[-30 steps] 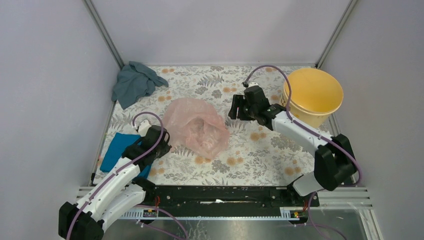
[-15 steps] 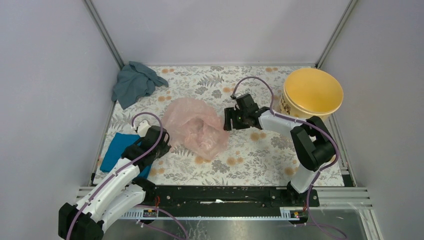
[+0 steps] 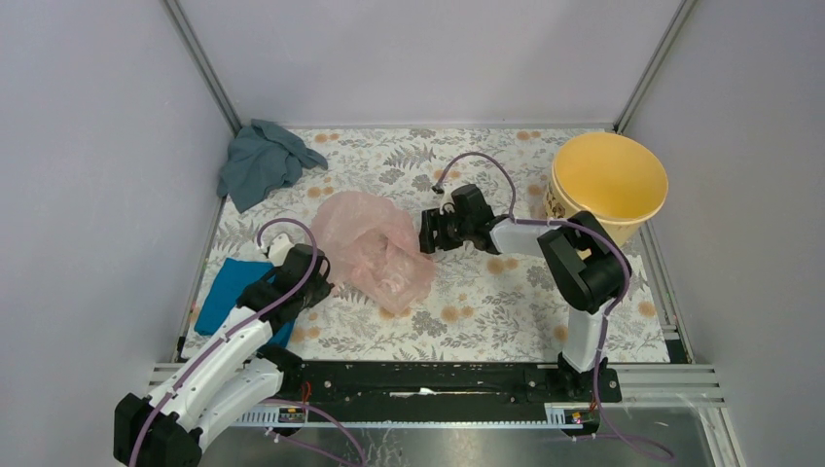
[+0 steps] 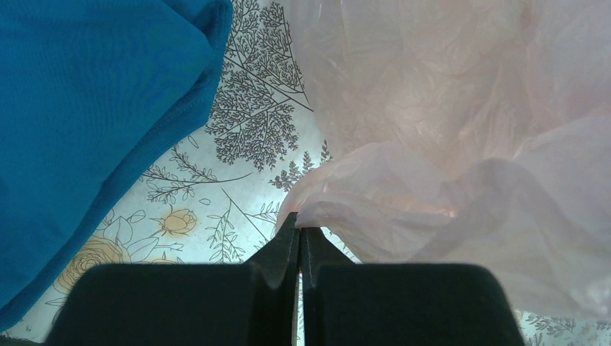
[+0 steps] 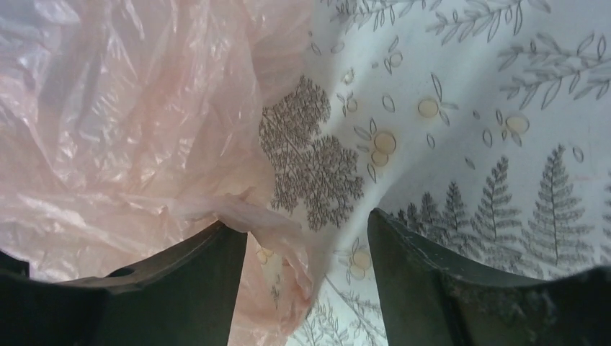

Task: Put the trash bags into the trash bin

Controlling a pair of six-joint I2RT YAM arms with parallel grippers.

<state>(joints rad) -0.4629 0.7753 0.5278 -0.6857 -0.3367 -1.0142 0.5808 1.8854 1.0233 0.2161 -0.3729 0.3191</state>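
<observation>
The pale-pink trash bag [image 3: 373, 245] lies crumpled on the floral table, left of centre. My left gripper [image 3: 319, 268] is shut on the bag's near-left edge; the left wrist view shows the tips [image 4: 300, 229] pinching the film [image 4: 447, 144]. My right gripper [image 3: 426, 233] is open, low at the bag's right edge; in the right wrist view [image 5: 306, 238] a fold of the bag [image 5: 130, 122] lies between its open fingers. The yellow-orange trash bin [image 3: 608, 185] stands at the far right corner, with nothing visible inside it.
A grey-blue cloth [image 3: 263, 161] lies at the far left corner. A bright blue cloth [image 3: 224, 292] lies under my left arm and shows in the left wrist view [image 4: 86, 122]. Walls and frame posts enclose the table on three sides.
My right gripper has moved left and down from above and just right of the bag to the bag's right edge. The bag has shifted and bunched slightly leftward. The left arm has not moved.
</observation>
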